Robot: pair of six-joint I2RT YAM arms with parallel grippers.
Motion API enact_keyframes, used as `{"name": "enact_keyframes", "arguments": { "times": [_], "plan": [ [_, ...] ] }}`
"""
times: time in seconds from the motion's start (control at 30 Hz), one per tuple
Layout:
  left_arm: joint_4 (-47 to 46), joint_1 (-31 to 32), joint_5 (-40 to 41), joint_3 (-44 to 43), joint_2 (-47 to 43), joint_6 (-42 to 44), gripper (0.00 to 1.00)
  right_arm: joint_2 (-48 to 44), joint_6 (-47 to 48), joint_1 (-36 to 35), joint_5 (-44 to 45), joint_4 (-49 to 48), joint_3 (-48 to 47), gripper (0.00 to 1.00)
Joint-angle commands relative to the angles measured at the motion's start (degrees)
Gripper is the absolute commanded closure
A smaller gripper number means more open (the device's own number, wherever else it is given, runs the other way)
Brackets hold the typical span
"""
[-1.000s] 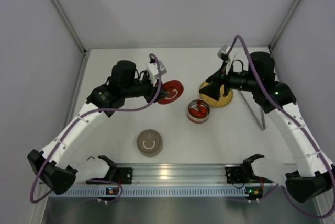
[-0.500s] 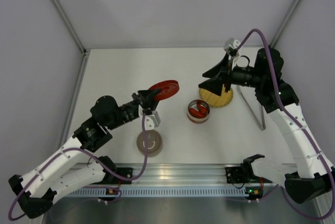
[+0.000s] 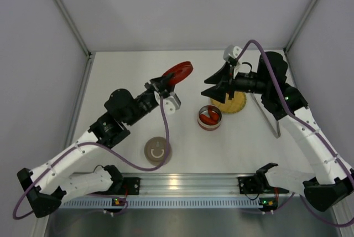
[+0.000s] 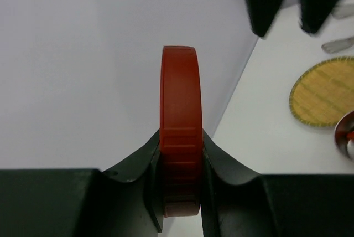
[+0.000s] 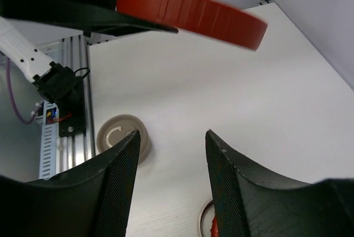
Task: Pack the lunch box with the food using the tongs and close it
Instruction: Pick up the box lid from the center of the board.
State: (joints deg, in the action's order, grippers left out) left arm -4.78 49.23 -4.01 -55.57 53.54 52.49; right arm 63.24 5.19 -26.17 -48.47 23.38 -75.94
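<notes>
Yellow woven plate (image 3: 236,106); tan disc (image 3: 157,150) well apart.

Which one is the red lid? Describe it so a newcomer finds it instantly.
Over the white table, follow the left arm to the left gripper, raised near the back. The red lid is the disc clamped on edge there. Unlike the beige disc lying flat near the rail and the open tin beside the yellow plate, it is off the table.

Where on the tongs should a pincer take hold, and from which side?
Probably mid-length on the tongs, from above, straddling both arms. They lie flat on the table, joined at the near end and splaying toward the far wall.
</notes>
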Motion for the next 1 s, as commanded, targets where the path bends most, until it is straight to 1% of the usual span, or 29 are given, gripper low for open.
{"name": "enact_keyframes", "arguments": {
  "times": [0.0,0.07,0.1,0.17,0.2,0.23,0.3,0.33,0.43,0.47,0.53,0.57,0.63,0.67,0.77,0.83,0.93,0.97],
  "plan": [
    [-3.05,-1.15,6.91,-9.81,3.23,-21.93,1.0,2.75,6.23,-1.95,6.0,-3.69,-4.99,0.5],
    [-0.17,-2.29,7.61,-14.27,4.46,-28.46,1.0,3.9,8.85,-1.86,6.19,-1.68,-7.19,0.46],
    [0.98,-3.0,7.88,-15.87,5.86,-35.28,1.0,4.25,9.57,-1.95,6.02,-0.97,-8.68,0.44],
    [4.4,-6.59,6.57,-18.51,7.1,-41.82,1.0,4.0,9.75,-2.04,5.75,-0.61,-9.05,0.36],
    [5.12,-8.0,5.25,-20.17,7.63,-44.99,1.0,3.21,9.58,-2.13,5.58,-1.05,-8.87,0.28],
    [6.52,-10.1,1.5,-20.71,8.33,-50.24,1.0,2.85,9.05,-2.13,5.23,-1.57,-8.09,0.15],
    [6.89,-11.35,-2.65,-21.24,8.95,-55.44,1.0,2.06,6.33,-2.13,4.44,-3.94,-7.29,0.03],
    [6.54,-11.61,-6.93,-21.25,9.13,-56.52,1.0,1.97,5.19,-2.13,2.52,-4.56,-6.77,0.01],
    [6.01,-11.7,-12.67,-20.98,10.09,-61.08,1.0,1.53,-1.31,-2.13,-2.4,-9.12,-5.8,0.01],
    [5.75,-11.79,-13.73,-20.81,10.18,-62.06,1.0,1.53,-6.11,-2.21,-3.55,-10.53,-5.71,0.01],
    [5.39,-12.05,-15.93,-20.46,10.88,-64.78,1.0,2.41,-12.02,-2.21,-6.01,-15.26,-5.97,0.01],
    [5.3,-12.06,-16.98,-20.37,10.97,-65.58,1.0,2.76,-18.05,-2.13,-6.2,-17.03,-6.06,0.0],
    [5.3,-12.06,-17.17,-20.28,11.5,-67.24,1.0,4.87,-24.23,-1.86,-6.55,-22.2,-6.58,0.01],
    [5.39,-12.14,-17.0,-20.1,11.59,-67.69,1.0,5.66,-29.66,-1.6,-6.46,-23.8,-6.59,0.0],
    [5.3,-12.67,-17.34,-19.93,12.11,-69.27,1.0,8.29,-35.84,-1.51,-5.32,-27.14,-6.24,0.01],
    [5.48,-12.76,-17.96,-20.01,12.38,-69.54,1.0,9.18,-37.44,-1.42,-4.45,-28.47,-4.66,0.01],
    [9.24,-13.89,-18.92,-22.12,13.78,-70.33,1.0,10.32,-40.95,-0.9,-3.66,-29.88,-2.99,0.01],
    [10.48,-14.34,-19.62,-22.73,14.31,-70.85,1.0,10.76,-43.49,-0.2,-3.56,-30.75,-2.72,0.01]
  ]
}}
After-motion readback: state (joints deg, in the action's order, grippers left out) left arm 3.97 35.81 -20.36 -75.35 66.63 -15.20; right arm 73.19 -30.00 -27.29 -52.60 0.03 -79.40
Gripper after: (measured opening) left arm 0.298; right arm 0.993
